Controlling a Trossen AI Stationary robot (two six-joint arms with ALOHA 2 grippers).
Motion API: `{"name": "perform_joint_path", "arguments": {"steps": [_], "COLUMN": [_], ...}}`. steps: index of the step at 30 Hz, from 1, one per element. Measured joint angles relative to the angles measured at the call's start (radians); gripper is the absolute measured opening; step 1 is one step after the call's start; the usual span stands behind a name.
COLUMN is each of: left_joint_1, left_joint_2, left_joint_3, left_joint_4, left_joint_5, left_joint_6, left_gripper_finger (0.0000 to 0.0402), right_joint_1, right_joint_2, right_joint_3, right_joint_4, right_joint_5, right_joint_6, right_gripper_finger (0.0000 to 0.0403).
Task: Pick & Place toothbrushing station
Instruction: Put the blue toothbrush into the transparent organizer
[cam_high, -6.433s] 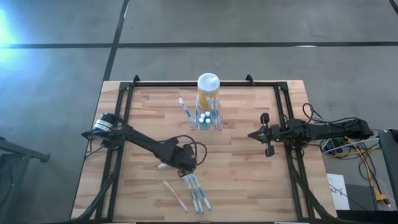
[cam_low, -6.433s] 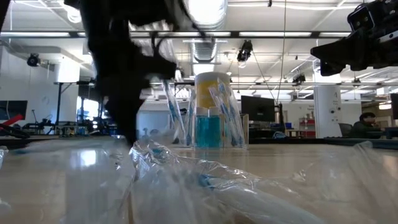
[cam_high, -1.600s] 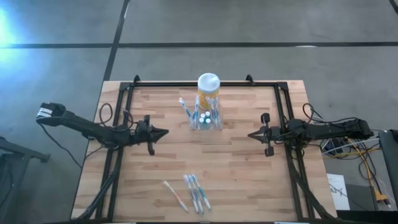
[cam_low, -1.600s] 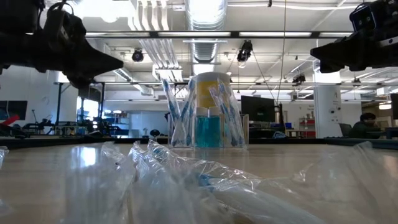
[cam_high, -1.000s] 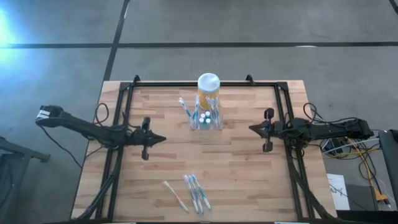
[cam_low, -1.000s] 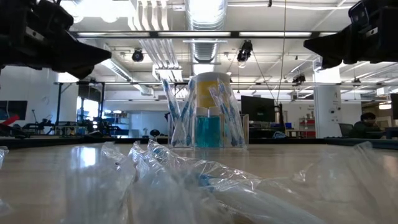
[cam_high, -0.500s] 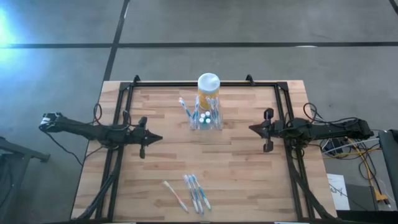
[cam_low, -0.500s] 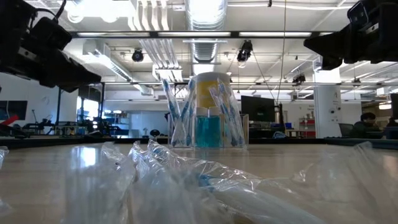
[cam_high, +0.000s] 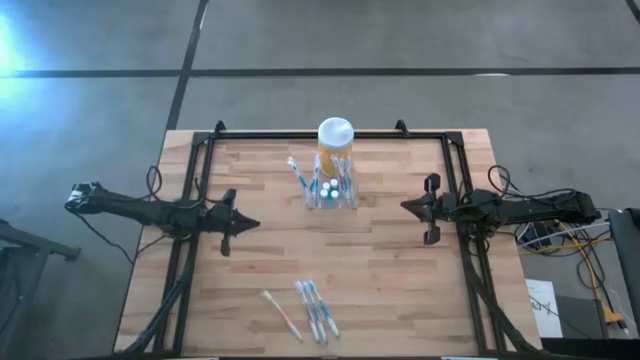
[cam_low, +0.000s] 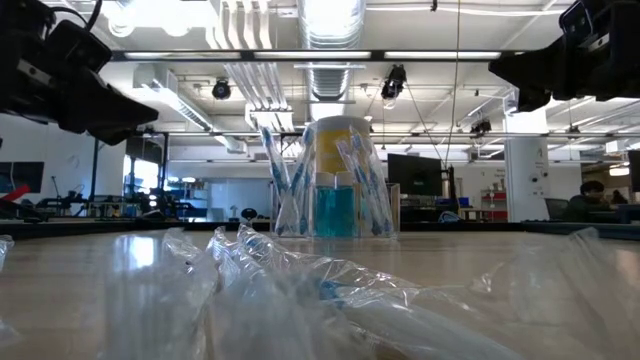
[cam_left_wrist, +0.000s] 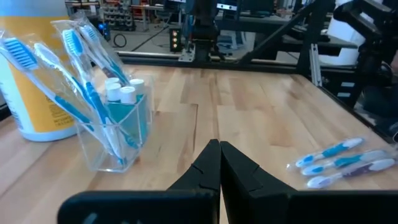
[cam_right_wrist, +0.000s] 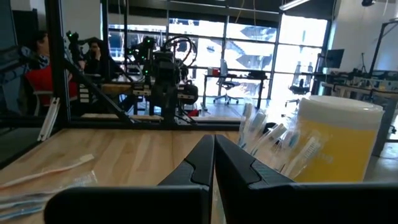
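Wood-plank table (cam_high: 390, 280), workshop behind, ceiling lights (cam_low: 330, 20)

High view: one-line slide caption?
Both shut hands, left and right, flank the clear plastic toothbrush holder; wrapped toothbrushes lie nearer.

The clear toothbrushing station (cam_high: 331, 191) stands upright near the worktop's far edge, centred, holding blue-and-white toothbrushes.

Clear glossy plastic toothbrushing station (cam_left_wrist: 118, 134) on a smooth pale wooden table (cam_high: 390, 270).
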Motion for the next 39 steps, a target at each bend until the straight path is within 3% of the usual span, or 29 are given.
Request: {"name": "perform_joint_path", "arguments": {"steps": [18, 25, 29, 34, 39], "left_joint_1": [0.0, 0.0, 0.0, -0.001, -0.002], "left_joint_2": [0.0, 0.002, 0.014, 0.047, 0.094], "left_joint_3": [0.045, 0.034, 0.028, 0.001, 0.0], "left_joint_4": [0.025, -0.004, -0.07, -0.062, -0.055], "left_joint_5": [0.025, -0.075, -0.08, -0.075, -0.075], "left_joint_6": [-0.095, -0.124, -0.13, -0.199, -0.235], "left_gripper_finger": [0.0003, 0.0003, 0.0003, 0.0003, 0.0003], "right_joint_1": [0.006, 0.005, 0.006, 0.006, 0.006], "right_joint_2": [0.0, 0.005, 0.047, 0.139, 0.253], "right_joint_3": [0.0, 0.0, 0.0, 0.0, 0.0], "right_joint_4": [-0.002, -0.002, -0.038, -0.206, -0.222], "right_joint_5": [0.003, 0.059, 0.058, 0.058, 0.058], "right_joint_6": [0.074, 0.166, 0.238, 0.389, 0.462], "right_gripper_finger": [0.0008, 0.0008, 0.0008, 0.0008, 0.0008]}}
